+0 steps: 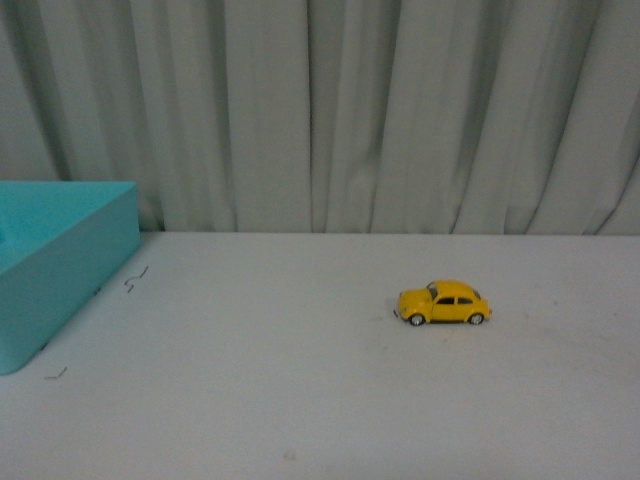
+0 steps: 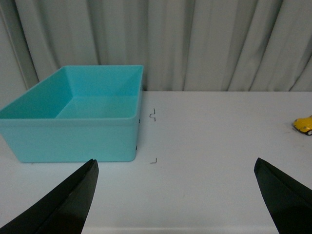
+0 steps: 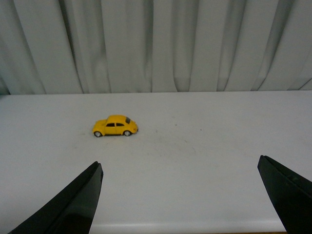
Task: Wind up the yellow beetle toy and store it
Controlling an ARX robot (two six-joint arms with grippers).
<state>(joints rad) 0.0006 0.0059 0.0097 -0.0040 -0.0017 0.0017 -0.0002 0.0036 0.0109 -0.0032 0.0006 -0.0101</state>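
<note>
Left gripper (image 2: 174, 162) hangs low over the near side of the white table (image 1: 300, 400), aimed level at the far curtain (image 1: 350, 110). Its black fingers (image 2: 68, 200) are spread wide and hold nothing. Right gripper (image 3: 179, 161) is in the same pose, wide apart and holding nothing too. The yellow beetle toy (image 1: 445, 303) sits on its wheels right of the table's middle, well ahead of the right gripper. It's glossy with dark windows and silver hubs, side-on, nose pointing left. The teal bin (image 1: 70, 250) is far off to the left, well apart from the toy.
</note>
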